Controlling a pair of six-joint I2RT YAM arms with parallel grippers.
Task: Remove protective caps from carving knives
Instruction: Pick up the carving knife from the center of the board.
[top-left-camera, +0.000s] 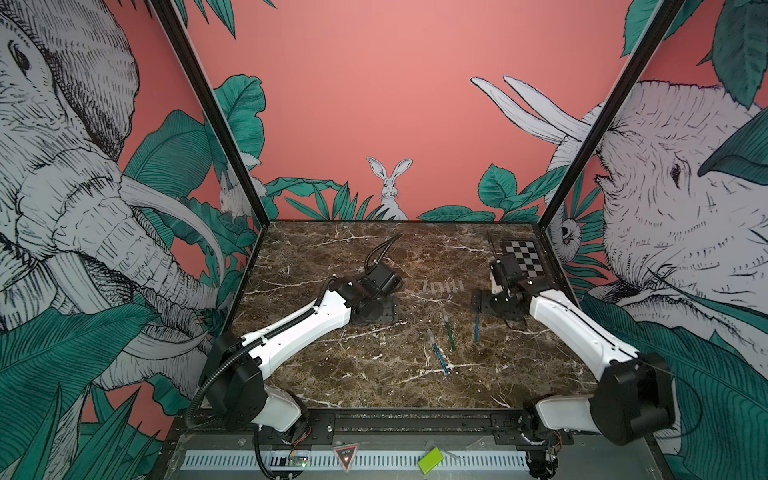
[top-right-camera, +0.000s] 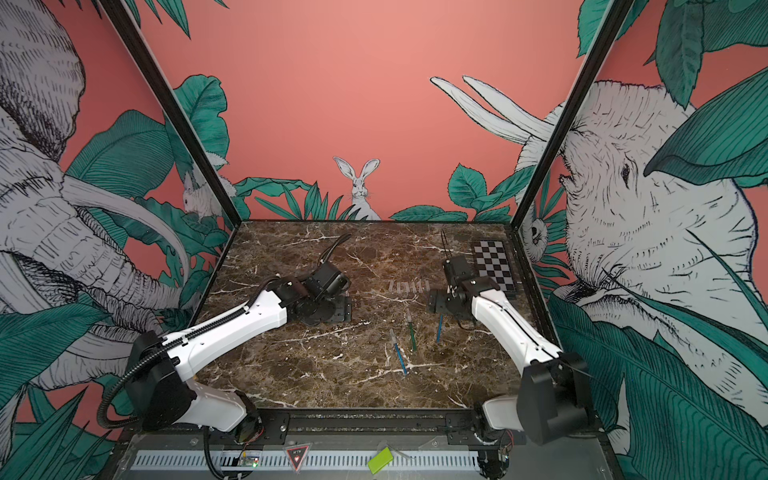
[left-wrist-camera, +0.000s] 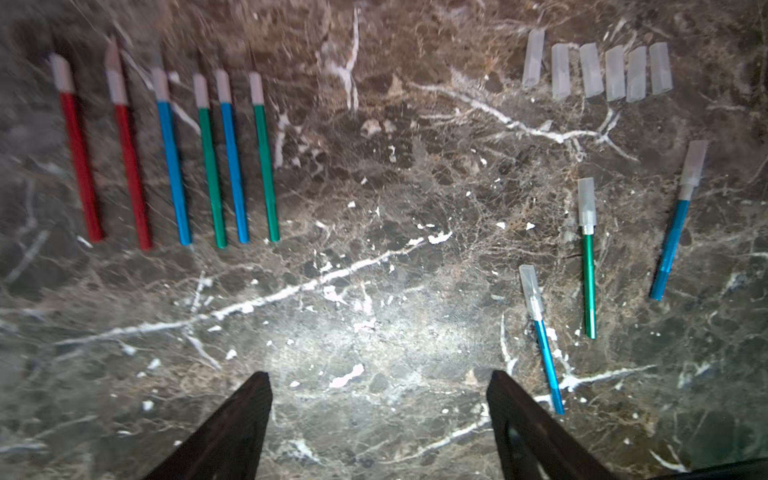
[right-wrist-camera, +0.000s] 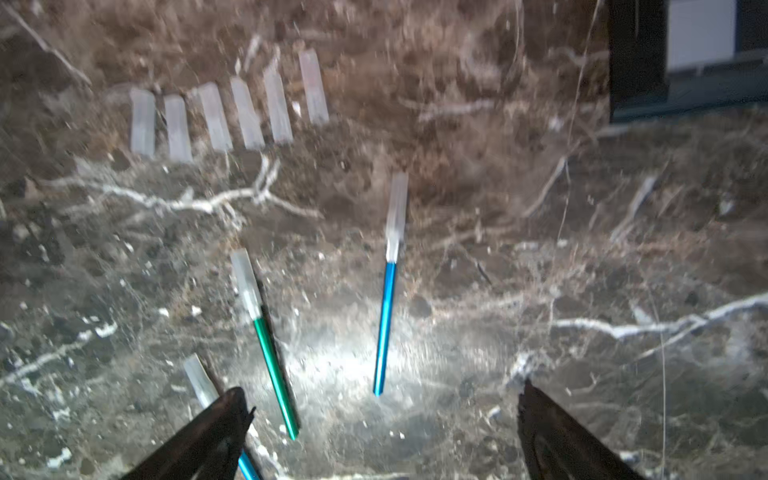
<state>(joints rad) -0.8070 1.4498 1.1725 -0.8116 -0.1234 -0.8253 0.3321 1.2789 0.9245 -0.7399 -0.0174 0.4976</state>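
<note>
At the front edge a lime-green block (top-left-camera: 430, 459) lies on the metal rail, ahead of the marble table (top-left-camera: 332, 374). Nearest on the marble is the near blue knife (top-left-camera: 439, 353), capped and lying at a slant. Just beyond it is the green knife (top-left-camera: 449, 332), and off to its side the far blue knife (top-left-camera: 476, 328); both wear their caps too. These three lie between the two arms, closer to the right one. The right gripper (right-wrist-camera: 382, 388) hangs released above the table, its jaws spread wide with nothing between them. In the right wrist view the far blue knife (right-wrist-camera: 386, 316) lies ahead of the gap. The green knife (right-wrist-camera: 272, 353) lies just beside one finger, and that finger covers part of the near blue knife. The left gripper (left-wrist-camera: 378, 374) is likewise spread and empty over bare marble, with the capped knives off toward the right arm. On its opposite side lie six bare knives (left-wrist-camera: 166, 158) in a neat row: two red, then blue, green, blue, green. Farther back, six loose caps (top-left-camera: 442, 286) lie side by side, apart from both grippers. Farthest is a checkerboard (top-left-camera: 523, 257) behind the right arm.
</note>
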